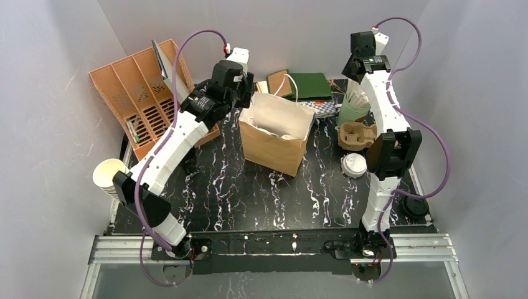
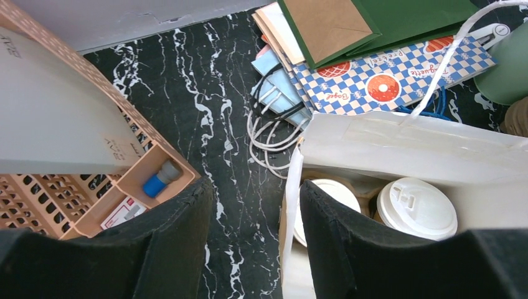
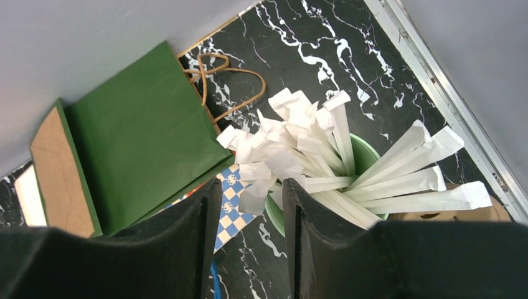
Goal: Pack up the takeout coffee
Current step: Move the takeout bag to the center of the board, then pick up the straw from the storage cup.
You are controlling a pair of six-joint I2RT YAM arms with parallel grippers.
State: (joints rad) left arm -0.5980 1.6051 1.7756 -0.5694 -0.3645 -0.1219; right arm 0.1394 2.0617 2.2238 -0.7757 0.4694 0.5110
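Two paper cups capped with round white plastic lids (image 2: 417, 208) stand side by side inside the open brown paper bag (image 2: 405, 140) on the black marbled counter (image 2: 205, 93). The left hand (image 2: 256, 202), fingers apart, hangs over the bag's rim just beside them. The right hand (image 3: 250, 193) is likewise apart.

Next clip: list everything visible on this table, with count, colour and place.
paper bag: one, brown, open, table centre
lidded cups: two, white lids showing, inside the paper bag
loose lid: one, white, right of the bag
cup carrier: one, brown, behind the loose lid
straw cup: one, green, holding white wrapped straws, back right
flat bag: one, green, back
rack: one, orange, back left
cup stack: one, cream, left edge
black lids: count unclear, right edge
left tool: open, over the paper bag's edge
right tool: open, above the straw cup
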